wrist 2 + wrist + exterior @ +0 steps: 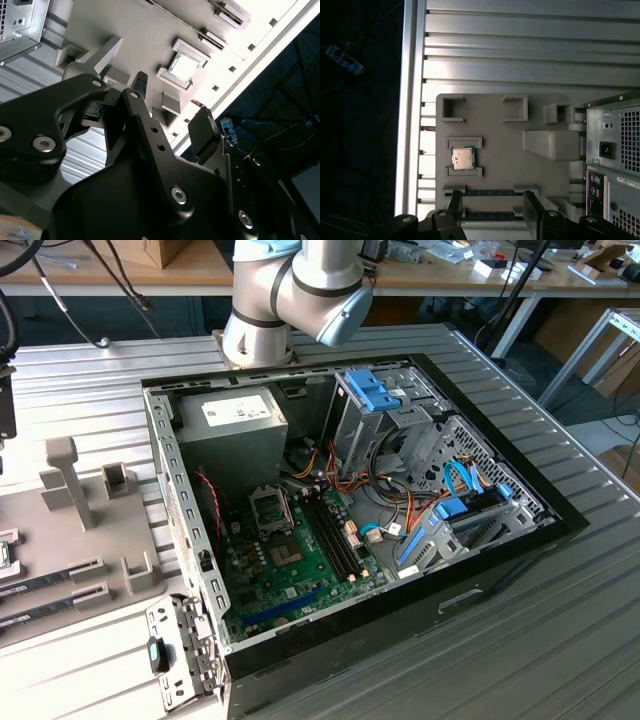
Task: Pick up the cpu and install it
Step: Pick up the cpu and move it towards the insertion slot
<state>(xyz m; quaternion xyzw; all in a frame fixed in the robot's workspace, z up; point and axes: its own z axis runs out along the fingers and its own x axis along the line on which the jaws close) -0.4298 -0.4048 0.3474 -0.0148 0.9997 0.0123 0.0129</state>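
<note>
The cpu, a small square chip with a silvery top and a thin green rim, lies flat in a pocket of the grey holder plate. It shows in both wrist views, and in the second it appears as a bright square. My gripper hangs above the plate, open, with nothing between its black fingers. The cpu lies a little ahead of the fingertips and apart from them. Inside the open computer case, the empty socket sits on the green motherboard.
Two long memory sticks lie in slots on the holder plate beside the cpu. The plate also carries raised blocks. The case's rear wall stands close by. The table edge drops off beyond the plate. Cables and drive cages crowd the case.
</note>
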